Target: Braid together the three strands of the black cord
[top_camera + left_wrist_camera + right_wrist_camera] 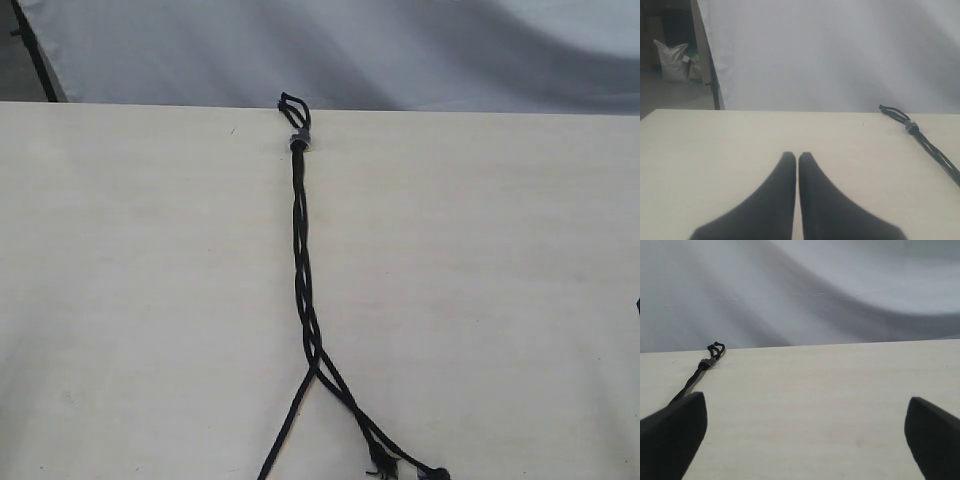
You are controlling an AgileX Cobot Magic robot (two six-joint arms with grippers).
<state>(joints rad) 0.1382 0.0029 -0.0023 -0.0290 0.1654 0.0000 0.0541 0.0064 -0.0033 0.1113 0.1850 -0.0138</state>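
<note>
The black cord (302,250) lies down the middle of the pale table (120,300), its short loops and small grey band (297,138) at the far edge. The three strands run twisted together from the band, then split near the front: one strand (285,425) goes left, two (375,430) go right and end in frayed knotted tips (385,466). The cord (930,147) shows off to one side in the left wrist view and the cord (702,367) in the right wrist view. My left gripper (797,156) is shut and empty. My right gripper (805,410) is wide open, empty.
A grey cloth backdrop (350,50) hangs behind the table's far edge. A dark pole (35,50) and a white sack (670,60) stand beyond the left back corner. Neither gripper appears in the exterior view.
</note>
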